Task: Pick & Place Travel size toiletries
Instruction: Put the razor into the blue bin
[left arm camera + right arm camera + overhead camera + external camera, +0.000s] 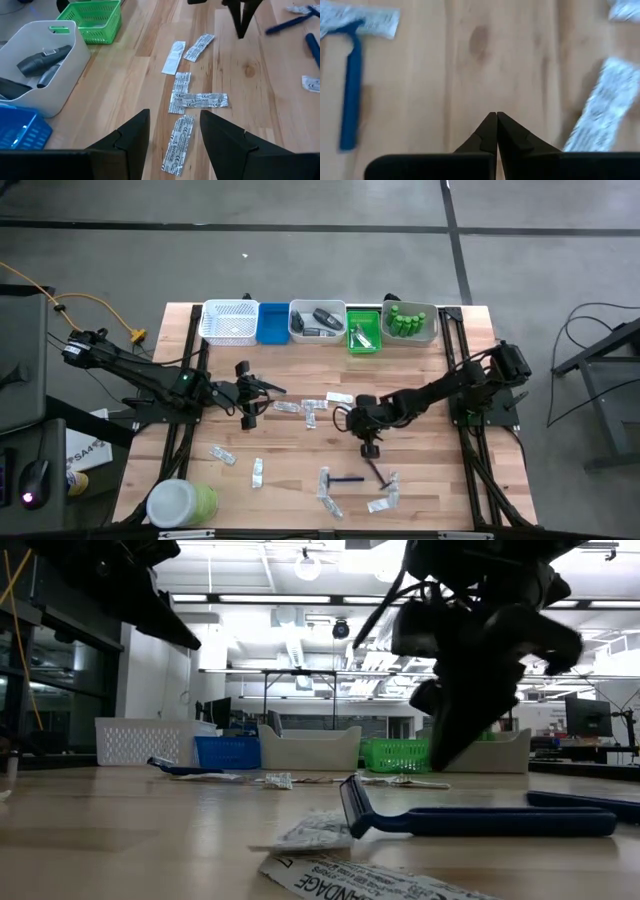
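Left jaws (247,408): spread, holding nothing, hovering over the pale wooden plank bench (300,370), left of middle.
Sachets ahead of the left jaws: flat silvery printed sachets (181,145) lie just beyond the open fingertips (141,122) in the left wrist view; one crosses another, and two more lie farther out.
White lattice basket (230,321): at the bench's far edge, beyond the left jaws.
Blue tray (272,323): touching the white basket's right side.
Grey-white bin (317,322): next in the row, holding dark grey oval pieces (326,317).
Green lattice basket (363,329): right of that bin, with a clear sachet inside.
Second grey-white bin (411,321): end of the row, holding small green bottles (404,320) standing close together.
Big green jar with white lid (180,504): at the near left corner, well apart from both jaws.
Right jaws (371,448): pressed together, pinching nothing, pointing down at bare wood right of middle.
Thin blue razor (351,85): lies flat to one side of the shut right jaws, its head on a silvery sachet (360,21); apart from the fingertips.
Sachet by the right jaws: another silvery sachet (603,107) lies on the other side, not touching.
Low view: the blue razor (470,818) lies flat on the bench with a printed sachet (350,878) nearer the camera.
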Robot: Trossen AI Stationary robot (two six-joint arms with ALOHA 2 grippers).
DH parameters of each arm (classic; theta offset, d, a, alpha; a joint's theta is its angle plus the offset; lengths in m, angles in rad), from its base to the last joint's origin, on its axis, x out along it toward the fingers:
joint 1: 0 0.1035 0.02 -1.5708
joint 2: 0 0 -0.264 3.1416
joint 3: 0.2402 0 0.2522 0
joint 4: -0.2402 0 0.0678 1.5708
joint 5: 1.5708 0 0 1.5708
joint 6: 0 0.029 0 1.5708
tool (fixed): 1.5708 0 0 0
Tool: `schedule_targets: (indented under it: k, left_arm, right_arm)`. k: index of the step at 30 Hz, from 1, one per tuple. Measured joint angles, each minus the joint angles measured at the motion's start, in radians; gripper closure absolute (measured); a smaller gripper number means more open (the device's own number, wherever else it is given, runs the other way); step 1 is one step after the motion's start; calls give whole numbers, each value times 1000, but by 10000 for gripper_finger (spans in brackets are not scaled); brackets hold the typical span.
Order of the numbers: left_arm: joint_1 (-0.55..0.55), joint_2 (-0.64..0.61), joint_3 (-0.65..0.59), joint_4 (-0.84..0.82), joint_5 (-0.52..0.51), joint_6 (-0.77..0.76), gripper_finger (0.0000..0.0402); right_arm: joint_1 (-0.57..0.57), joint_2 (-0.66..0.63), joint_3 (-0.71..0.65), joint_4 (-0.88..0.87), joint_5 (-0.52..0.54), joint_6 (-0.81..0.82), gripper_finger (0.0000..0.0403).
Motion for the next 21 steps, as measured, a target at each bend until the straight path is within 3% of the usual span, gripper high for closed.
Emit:
schedule_targets:
  k: [5,13,18,21]
  left_arm:
    - [0,0,0,-17,2,-11,229]
    - [0,0,0,-16,1,-8,229]
    - [0,0,0,-18,3,-7,229]
    - [0,0,0,-18,3,-7,229]
  right_arm:
    - [15,-28,0,-62,-105,92,402]
    - [135,-128,0,-158,-116,203,393]
    - [212,-140,0,-151,-103,198,332]
    - [264,-130,0,-102,-42,86,277]
